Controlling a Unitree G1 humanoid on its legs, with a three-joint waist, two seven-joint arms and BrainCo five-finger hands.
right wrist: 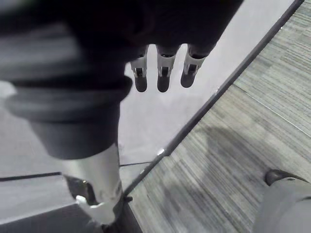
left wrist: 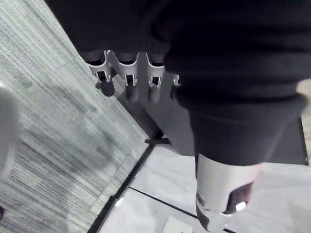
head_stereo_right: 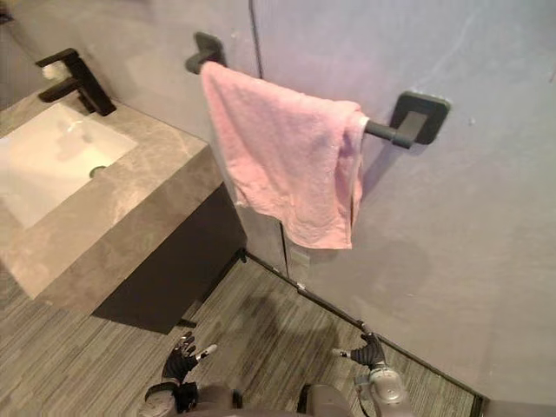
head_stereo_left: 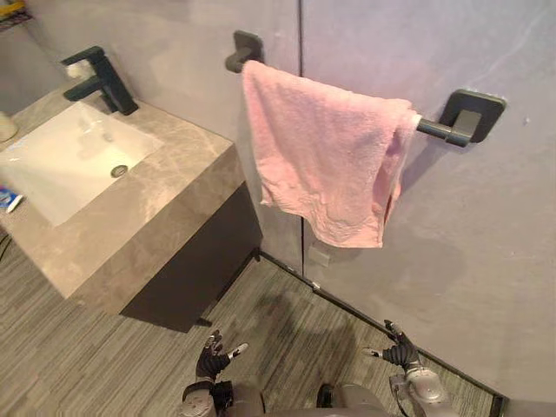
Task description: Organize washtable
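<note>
Our left hand [head_stereo_left: 213,356] hangs low over the striped floor [head_stereo_left: 78,365], fingers spread and holding nothing. Our right hand [head_stereo_left: 400,350], close to the foot of the grey wall [head_stereo_left: 486,243], is just as slack and empty.

Up at the left, the stone tabletop [head_stereo_left: 178,178] carries a small blue-and-white tube [head_stereo_left: 7,200] lying just beside the white basin [head_stereo_left: 61,161]. Next to them is a pale object [head_stereo_left: 4,126] that we cannot identify. A black faucet [head_stereo_left: 102,80] stands behind the basin.

To the right of the tabletop, a pink towel [head_stereo_left: 321,156] is draped over a dark towel bar [head_stereo_left: 434,129]. It looks a little bunched at its right end.

We judge the job largely done: the towel is hung and most of the tabletop is bare. What seems left is the tube and the pale object at the far left. Both lie well apart from our hands, higher and further left than either. The towel hangs high between the two hands, and neither touches it.
</note>
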